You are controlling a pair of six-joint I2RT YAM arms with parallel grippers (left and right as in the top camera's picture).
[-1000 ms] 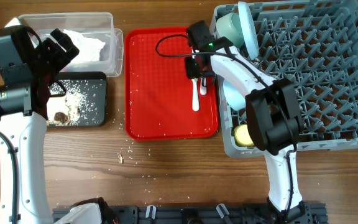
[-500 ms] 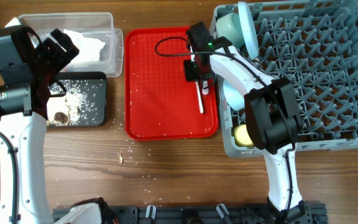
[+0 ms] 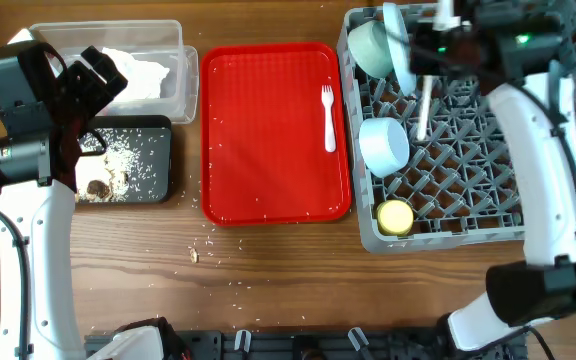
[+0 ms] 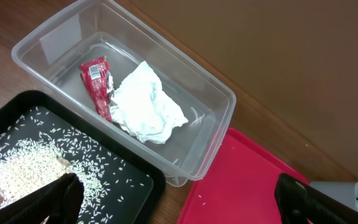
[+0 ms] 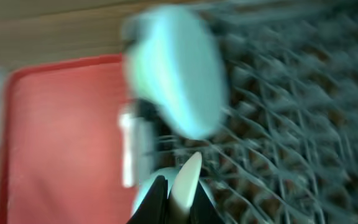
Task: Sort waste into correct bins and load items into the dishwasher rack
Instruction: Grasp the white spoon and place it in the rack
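Nearly done: only cutlery and the black tray's food scraps left.
Waste mostly binned; plate, bowls, cup racked. Right jaws clamp the spoon over the rack; fork lies on the red tray; left jaws gape empty.

Your bench is of brown wood, its grain running from the left edge to the right. A black rail lies along the near edge.

A robot test bench: wooden table, black mounting rail.
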